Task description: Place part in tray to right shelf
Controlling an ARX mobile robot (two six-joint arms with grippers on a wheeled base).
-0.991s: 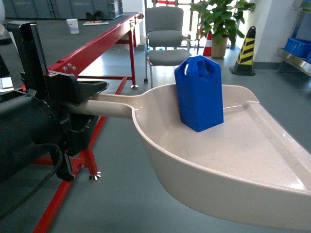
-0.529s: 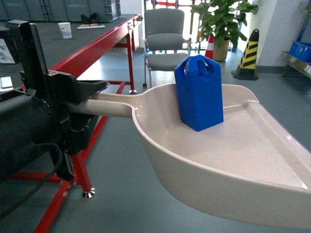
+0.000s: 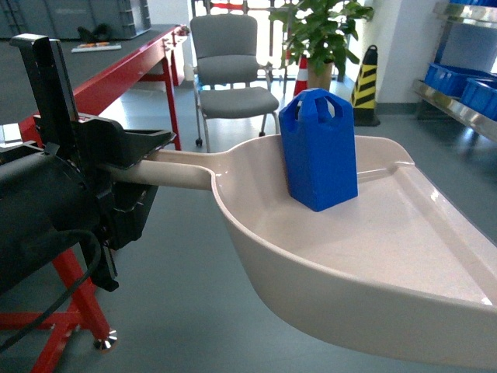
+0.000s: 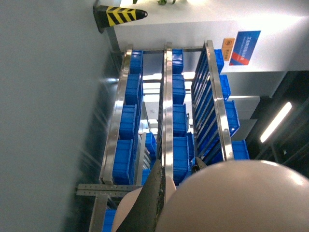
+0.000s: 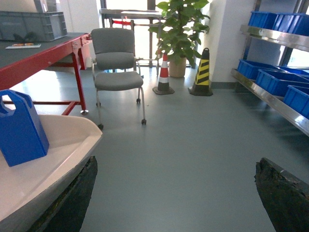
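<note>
The cream tray (image 3: 404,256) hangs in the air in front of me, held by its long handle in my left gripper (image 3: 152,160), which is shut on it. Upright in the tray's back corner stands the blue part (image 3: 318,151). The right wrist view has the tray (image 5: 53,154) and the part (image 5: 20,129) at its left edge. Beside the tray, my right gripper (image 5: 176,193) is open over bare floor. A steel right shelf (image 3: 462,97) with blue crates runs along the far right wall. From below, the left wrist view catches the tray's underside (image 4: 241,198) and that shelf (image 4: 166,96).
A red-framed table (image 3: 116,78) stands on my left, its leg close to the left arm. A grey chair (image 3: 233,70), a potted plant (image 3: 322,35) and striped cones (image 3: 365,78) stand ahead. Grey floor (image 5: 193,135) lies between me and the shelf.
The whole background has slid left in the head view: table, chair and plant moved left and the shelf with blue crates came in at the right. Tray, part and left gripper keep their pose.
</note>
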